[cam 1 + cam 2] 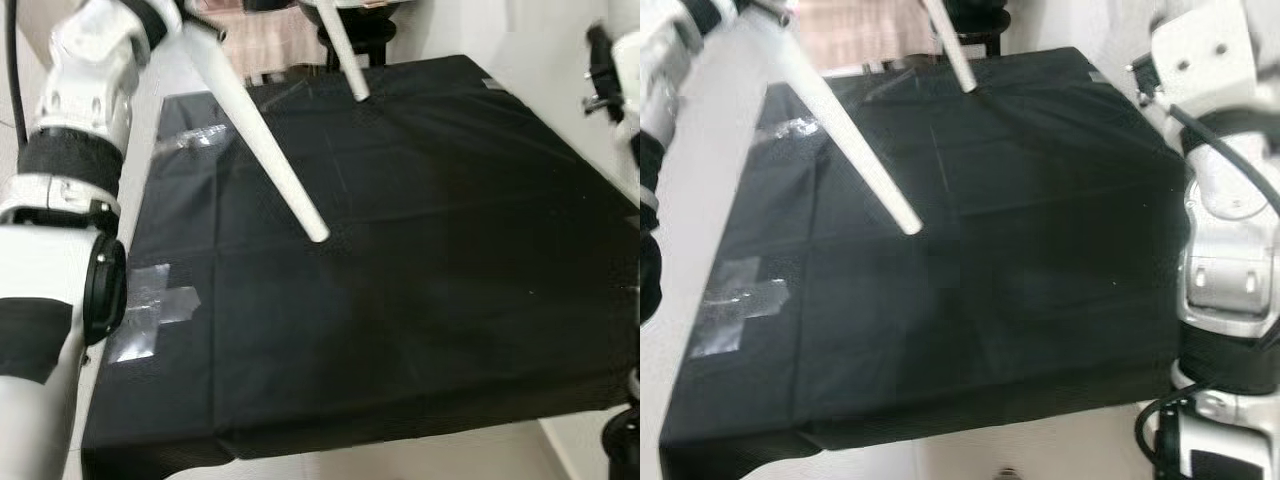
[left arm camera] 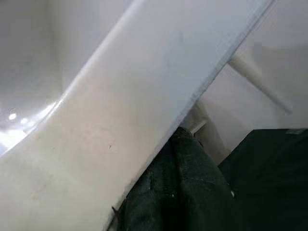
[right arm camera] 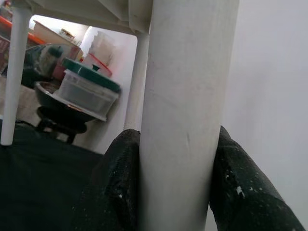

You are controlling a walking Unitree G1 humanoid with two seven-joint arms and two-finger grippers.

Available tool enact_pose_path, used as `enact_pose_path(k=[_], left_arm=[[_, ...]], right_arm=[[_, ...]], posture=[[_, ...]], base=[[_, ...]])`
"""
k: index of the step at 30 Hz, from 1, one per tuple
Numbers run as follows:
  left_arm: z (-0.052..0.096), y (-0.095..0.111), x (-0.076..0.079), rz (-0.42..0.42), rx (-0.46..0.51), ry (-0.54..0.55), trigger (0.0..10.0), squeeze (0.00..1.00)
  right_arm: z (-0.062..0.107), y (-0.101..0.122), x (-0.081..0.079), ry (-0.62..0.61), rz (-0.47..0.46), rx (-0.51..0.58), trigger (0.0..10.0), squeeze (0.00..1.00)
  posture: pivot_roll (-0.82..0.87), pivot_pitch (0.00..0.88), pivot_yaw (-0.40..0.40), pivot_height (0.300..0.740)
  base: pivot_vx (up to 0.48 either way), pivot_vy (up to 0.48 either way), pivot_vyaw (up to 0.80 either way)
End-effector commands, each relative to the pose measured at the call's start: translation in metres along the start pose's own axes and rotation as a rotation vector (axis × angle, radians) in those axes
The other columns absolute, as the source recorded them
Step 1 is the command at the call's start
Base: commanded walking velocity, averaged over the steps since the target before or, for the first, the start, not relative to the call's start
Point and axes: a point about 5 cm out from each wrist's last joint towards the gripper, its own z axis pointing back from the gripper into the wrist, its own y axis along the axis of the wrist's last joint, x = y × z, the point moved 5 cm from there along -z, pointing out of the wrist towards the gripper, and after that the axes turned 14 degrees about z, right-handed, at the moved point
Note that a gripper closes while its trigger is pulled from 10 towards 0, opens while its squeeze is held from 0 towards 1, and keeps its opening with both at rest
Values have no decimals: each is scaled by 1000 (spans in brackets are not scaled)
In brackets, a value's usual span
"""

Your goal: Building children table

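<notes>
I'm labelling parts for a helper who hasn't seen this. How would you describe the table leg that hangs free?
Start at the black cloth covering the work surface. Two white table legs slant down over its far half; the free leg is the farther one. Unlike the near leg, whose tip ends above mid-cloth, its tip ends above the cloth's far end.

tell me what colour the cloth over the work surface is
Black cloth, clearest in the left eye view.
</notes>
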Motion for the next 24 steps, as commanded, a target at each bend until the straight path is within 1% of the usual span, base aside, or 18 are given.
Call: enact_pose_path(k=[1,2,3,4,5,6,7,8,9,11,12,13,15,20,21,22,23,24], left_arm=[[18,67,-56,-57,202,169,10000,0],[13,77,-51,-67,220,149,10000,0],[13,77,-51,-67,220,149,10000,0],[8,88,-45,-69,240,120,10000,0],[5,95,-40,-70,254,102,10000,0],[5,95,-40,-70,254,102,10000,0],[2,99,-34,-59,262,79,10000,0],[2,99,-34,-59,262,79,10000,0],[0,97,-29,-53,261,59,10000,0],[-2,94,-25,-49,253,37,10000,0],[-3,92,-23,-43,247,28,10000,0],[-4,86,-19,-29,235,10,10000,0],[-6,76,-11,-8,218,-18,10000,0],[-6,69,-6,5,208,-39,10000,0],[-6,66,-4,18,206,-44,10000,0],[-6,65,-3,28,205,-47,10000,0],[-6,65,-3,28,205,-47,10000,0],[-6,62,-2,43,202,-51,10000,0]], right_arm=[[13,-70,-20,110,36,-293,0,0],[16,-71,-32,131,2,-300,0,0],[16,-71,-32,131,2,-300,0,0],[22,-69,-53,175,-59,-304,0,0],[26,-66,-68,206,-104,-307,0,0],[26,-66,-68,206,-104,-307,0,0],[34,-63,-86,249,-149,-317,0,0],[34,-63,-86,249,-149,-317,0,0],[43,-60,-104,297,-183,-330,0,0],[53,-58,-120,343,-220,-354,0,0],[60,-57,-131,378,-268,-379,0,0],[69,-52,-149,425,-333,-400,0,0],[79,-42,-171,487,-402,-414,0,0],[85,-34,-183,540,-437,-414,0,0],[89,-29,-191,576,-456,-409,3333,0],[92,-25,-195,600,-468,-404,3333,0],[92,-25,-195,600,-468,-404,3333,0],[94,-21,-200,621,-474,-395,10000,0]], posture=[[-105,87,115,740],[-99,81,117,740],[-99,81,117,740],[-89,82,126,740],[-89,82,126,740],[-89,82,126,740],[-91,84,130,740],[-91,84,130,740],[-93,87,130,740],[-93,87,130,740],[-95,88,131,740],[-94,90,135,740],[-95,92,135,740],[-95,92,135,740],[-96,95,135,740],[-96,95,135,740],[-96,95,135,740],[-98,99,139,740]], base=[[0,0,0],[0,0,0],[0,0,0],[0,0,0],[0,0,0],[0,0,0],[0,0,0],[0,0,0],[0,0,0],[0,0,0],[0,0,0],[0,0,0],[0,0,0],[0,0,0],[0,0,0],[0,0,0],[0,0,0],[0,0,0]])
